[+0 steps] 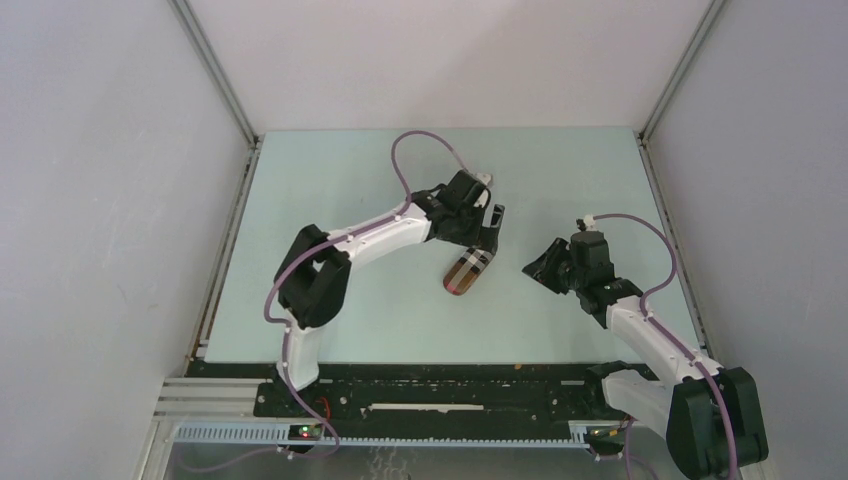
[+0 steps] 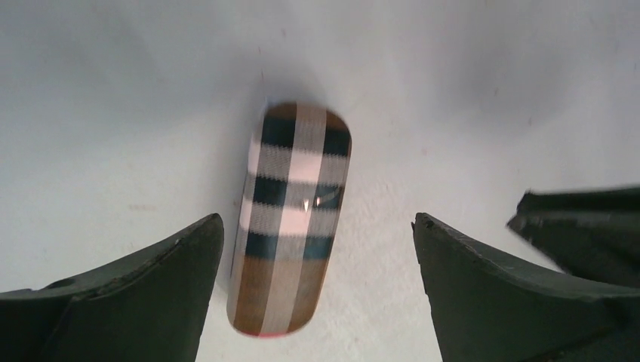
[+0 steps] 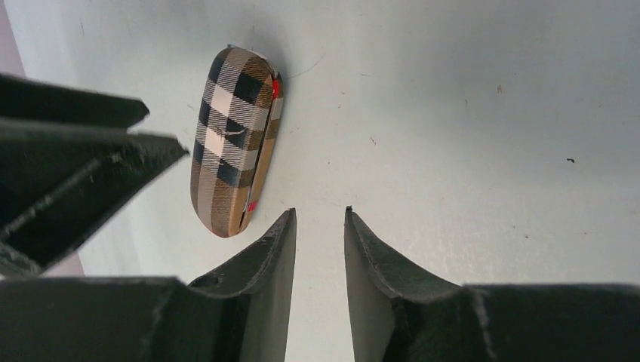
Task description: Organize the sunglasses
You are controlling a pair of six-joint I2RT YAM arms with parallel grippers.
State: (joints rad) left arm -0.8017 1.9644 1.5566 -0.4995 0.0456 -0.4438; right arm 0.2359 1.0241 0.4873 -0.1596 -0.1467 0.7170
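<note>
The brown plaid case (image 1: 467, 271) lies shut on the pale green table (image 1: 340, 180), also seen in the left wrist view (image 2: 290, 219) and the right wrist view (image 3: 230, 143). Small red bits (image 3: 275, 88) show at its seam; the sunglasses are hidden. My left gripper (image 1: 490, 232) hovers over the case's far end, its jaws wide open and empty (image 2: 318, 220). My right gripper (image 1: 532, 266) is to the right of the case, apart from it, its jaws a narrow gap apart and empty (image 3: 320, 213).
Grey walls and metal rails enclose the table on the left, back and right. The left gripper's fingers (image 3: 75, 151) show in the right wrist view, close to the case. No cloth is in view.
</note>
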